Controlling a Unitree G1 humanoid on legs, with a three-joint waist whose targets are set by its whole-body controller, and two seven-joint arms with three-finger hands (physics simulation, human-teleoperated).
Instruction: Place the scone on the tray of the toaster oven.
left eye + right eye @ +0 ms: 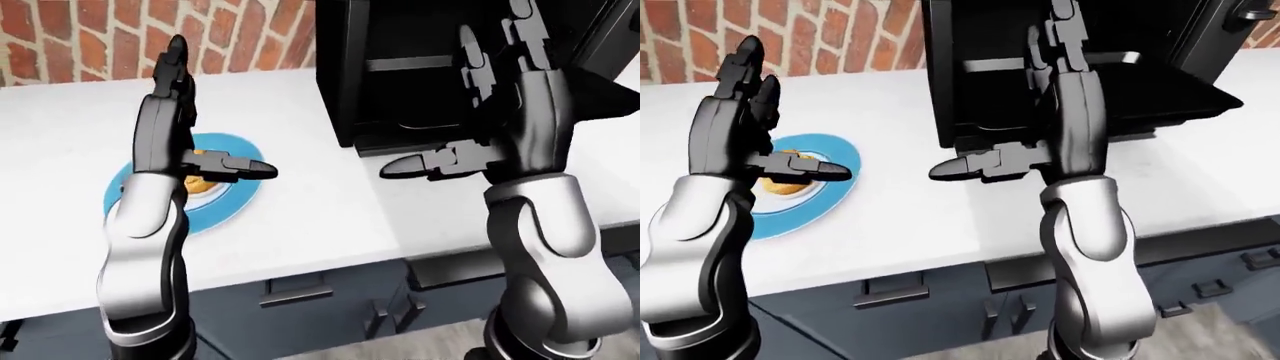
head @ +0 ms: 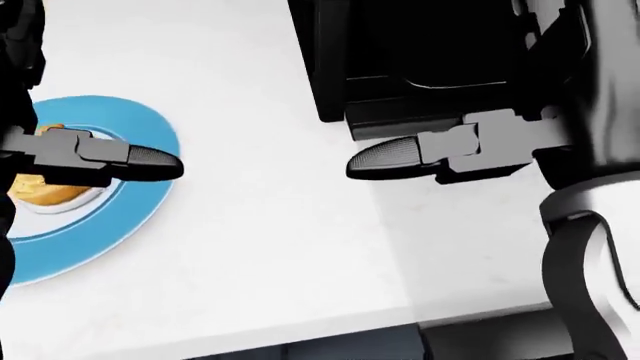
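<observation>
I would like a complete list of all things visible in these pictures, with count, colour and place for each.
Golden-brown scone: one, on the plate, left in the head view, partly behind the left hand.
Round blue plate with white centre: one, on the counter, left.
Black toaster oven: one, door open, top centre.
White countertop: one, under everything.
Dark grey cabinet fronts with handles: below the counter.
Red brick wall: top left.
Left hand: black, open, above the plate.
Right hand: black, open, before the oven.
</observation>
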